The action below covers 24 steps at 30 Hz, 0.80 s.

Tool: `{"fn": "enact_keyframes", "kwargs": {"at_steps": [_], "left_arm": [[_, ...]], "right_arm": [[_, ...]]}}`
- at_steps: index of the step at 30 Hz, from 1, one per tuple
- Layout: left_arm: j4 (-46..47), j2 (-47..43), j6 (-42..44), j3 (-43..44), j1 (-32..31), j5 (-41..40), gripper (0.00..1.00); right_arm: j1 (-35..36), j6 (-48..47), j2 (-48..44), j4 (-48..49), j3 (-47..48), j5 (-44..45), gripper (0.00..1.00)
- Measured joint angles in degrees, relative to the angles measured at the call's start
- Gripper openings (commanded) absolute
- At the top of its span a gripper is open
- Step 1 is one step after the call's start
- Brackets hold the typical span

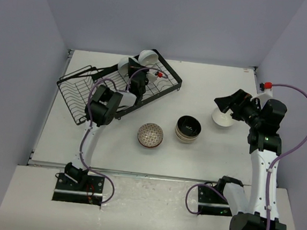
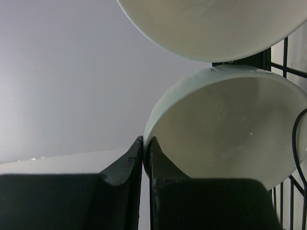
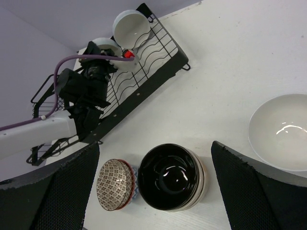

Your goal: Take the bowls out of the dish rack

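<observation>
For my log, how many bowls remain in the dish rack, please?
2: one white bowl at the rack's far corner, a second bowl beside it; the left arm may hide others.

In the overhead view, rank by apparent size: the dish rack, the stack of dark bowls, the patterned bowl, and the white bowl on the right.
1. Largest by far: dish rack.
2. Next: stack of dark bowls and patterned bowl, alike, not ranked.
3. Last: white bowl, seemingly smallest but partly hidden, so unsure.
</observation>
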Motion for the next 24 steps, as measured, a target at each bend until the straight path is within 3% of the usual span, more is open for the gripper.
{"fn": "enact_keyframes", "kwargs": {"at_steps": [15, 24], "left_arm": [[7.52, -4.70, 3.08, -9.01, -1.01, 10.36, 0.00], [12.26, -8.63, 2.99, -9.42, -1.95, 14.03, 0.00]], "right_arm": [[0.00, 0.00, -0.70, 0.00, -0.20, 0.04, 0.99], [0.00, 0.00, -0.81, 0.00, -0.20, 0.04, 0.99]]}}
